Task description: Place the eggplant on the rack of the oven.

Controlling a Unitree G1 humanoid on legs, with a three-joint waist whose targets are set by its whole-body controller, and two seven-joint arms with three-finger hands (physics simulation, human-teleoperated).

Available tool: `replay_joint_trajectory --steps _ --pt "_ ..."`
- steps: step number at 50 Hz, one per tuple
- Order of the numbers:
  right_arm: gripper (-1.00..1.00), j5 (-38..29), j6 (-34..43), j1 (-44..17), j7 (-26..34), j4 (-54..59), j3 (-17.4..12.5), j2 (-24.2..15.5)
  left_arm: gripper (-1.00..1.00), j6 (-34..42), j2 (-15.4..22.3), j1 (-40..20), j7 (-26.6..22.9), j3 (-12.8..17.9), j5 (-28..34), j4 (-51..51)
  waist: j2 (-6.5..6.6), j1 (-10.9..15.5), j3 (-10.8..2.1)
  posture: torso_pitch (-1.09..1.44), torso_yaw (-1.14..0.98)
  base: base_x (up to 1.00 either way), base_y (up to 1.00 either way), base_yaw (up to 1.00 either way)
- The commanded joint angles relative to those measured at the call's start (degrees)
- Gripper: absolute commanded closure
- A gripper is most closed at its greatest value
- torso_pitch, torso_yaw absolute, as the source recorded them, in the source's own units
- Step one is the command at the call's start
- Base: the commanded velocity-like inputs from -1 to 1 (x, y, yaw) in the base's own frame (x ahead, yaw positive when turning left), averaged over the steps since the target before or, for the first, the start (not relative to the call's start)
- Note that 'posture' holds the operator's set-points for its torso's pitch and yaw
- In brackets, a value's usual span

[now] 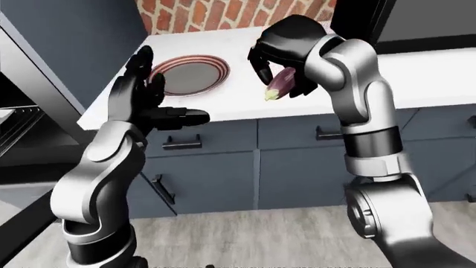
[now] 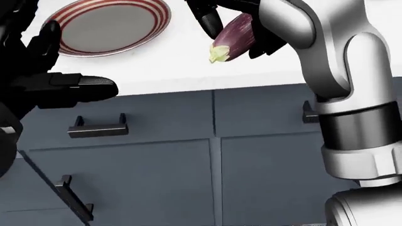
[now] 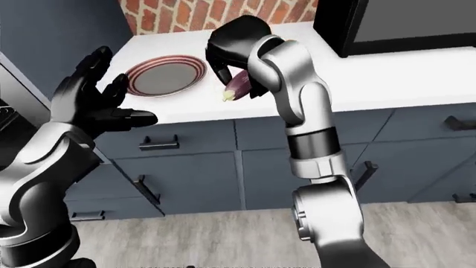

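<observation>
A purple eggplant (image 2: 233, 36) with a pale green stem end hangs above the white counter (image 2: 188, 66), gripped by my right hand (image 1: 281, 53), whose black fingers close round it. The striped plate (image 2: 107, 26) it came from lies bare to the left on the counter. My left hand (image 1: 149, 103) is held up with its fingers spread, left of the eggplant and holding nothing. The oven's interior with a rack (image 1: 15, 131) shows at the left edge of the left-eye view.
Dark blue drawers with bar handles (image 2: 99, 129) run beneath the counter. A brick wall (image 1: 223, 14) stands behind it, and a dark appliance (image 3: 394, 22) sits on the counter at the right. Mottled grey floor (image 1: 245, 240) lies below.
</observation>
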Motion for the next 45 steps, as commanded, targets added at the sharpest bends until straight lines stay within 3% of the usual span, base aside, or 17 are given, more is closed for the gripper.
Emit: replay_joint_trajectory --steps 1,5,6,7,15,17,18,24,27,33,35,36,37,38,40,42,45 --pt "1.0 0.8 0.2 -2.6 -1.1 -2.4 -0.6 0.1 -1.0 -2.0 0.8 -1.5 0.2 1.2 0.5 -1.7 -0.42 0.4 -1.98 0.0 0.0 0.0 0.0 0.0" --pt "1.0 0.6 0.0 -3.0 -1.9 -2.2 -0.5 0.0 -1.0 -1.8 0.9 -1.7 0.3 1.3 0.4 -1.8 -0.11 0.4 -1.78 0.0 0.0 0.0 0.0 0.0" --pt "1.0 0.7 0.1 -3.1 -1.7 -2.0 -0.6 -0.1 -1.0 -1.8 0.9 -1.7 0.2 1.4 0.4 -1.7 0.06 1.0 -2.93 0.0 0.0 0.0 0.0 0.11" --pt "1.0 0.8 0.1 -3.4 -1.5 -1.9 -0.6 -0.1 -1.0 -1.8 0.9 -1.7 0.2 1.4 0.4 -1.7 0.52 1.9 -3.58 0.0 0.0 0.0 0.0 0.38" --pt "1.0 0.8 0.0 -4.7 -1.8 -1.1 -0.6 -0.6 -1.0 -1.8 1.1 -1.8 0.3 1.4 0.3 -1.6 4.16 2.3 -3.23 0.0 0.0 0.0 0.0 0.95" --pt "1.0 0.8 -0.1 -4.7 -1.9 -1.0 -0.7 -0.6 -1.0 -1.8 1.0 -1.8 0.3 1.3 0.3 -1.6 5.81 2.3 -3.34 0.0 0.0 0.0 0.0 1.0" --pt "1.0 0.7 -0.1 -4.7 -1.9 -1.1 -0.6 -0.7 -1.0 -1.8 1.0 -1.8 0.3 1.2 0.3 -1.7 7.77 2.3 -4.04 0.0 0.0 0.0 0.0 1.0" --pt "1.0 0.6 -0.3 -3.9 -2.2 -1.4 -0.7 -0.7 -1.0 -1.8 0.9 -1.7 0.3 1.1 0.4 -1.8 4.64 4.4 -4.14 0.0 0.0 0.0 0.0 1.0" --pt "1.0 0.5 -0.4 -3.9 -2.3 -1.4 -0.7 -0.7 -1.0 -1.9 0.8 -1.6 0.3 1.0 0.5 -1.9 3.51 4.4 -3.41 0.0 0.0 0.0 0.0 1.0" --pt "1.0 0.3 -0.2 -4.1 -2.7 -1.0 -0.7 -0.7 -1.0 -1.8 0.7 -1.7 0.3 1.1 0.6 -1.9 0.97 3.8 -3.27 0.0 0.0 0.0 0.0 1.0" --pt "1.0 0.4 -0.1 -4.2 -2.5 -1.1 -0.7 -0.7 -1.0 -1.7 0.7 -1.8 0.3 1.1 0.6 -1.9 -0.89 3.9 -3.34 0.0 0.0 0.0 0.0 1.0" --pt "1.0 0.4 -0.1 -4.2 -2.5 -1.0 -0.7 -0.7 -1.0 -1.7 0.8 -1.8 0.3 1.2 0.6 -1.9 -2.7 4.0 -3.88 0.0 0.0 0.0 0.0 1.0" --pt "1.0 0.4 -0.1 -4.2 -2.5 -0.9 -0.7 -0.7 -1.0 -1.6 0.8 -1.8 0.3 1.2 0.6 -1.9 -2.51 3.8 -4.89 0.0 0.0 0.0 0.0 1.0" --pt "1.0 0.4 -0.1 -4.1 -2.4 -1.0 -0.7 -0.7 -1.0 -1.6 0.8 -1.9 0.3 1.2 0.5 -1.9 -2.14 3.3 -3.48 0.0 0.0 0.0 0.0 1.0" --pt "1.0 0.5 0.0 -4.1 -2.3 -1.3 -0.7 -0.7 -1.0 -1.3 0.9 -1.9 0.3 1.4 0.3 -2.1 -2.42 3.7 -3.11 0.0 0.0 0.0 0.0 1.0" --pt "1.0 0.4 0.0 -3.8 -2.1 -1.5 -0.7 -0.6 -1.0 -1.4 0.9 -1.9 0.3 1.3 0.3 -2.1 -1.46 3.8 -3.48 0.0 0.0 0.0 0.0 1.0" --pt "1.0 0.3 0.0 -3.9 -2.3 -1.4 -0.6 -0.5 -1.0 -1.5 0.9 -1.8 0.3 1.4 0.3 -2.1 0.53 3.7 -2.66 0.0 0.0 0.0 0.0 1.0"
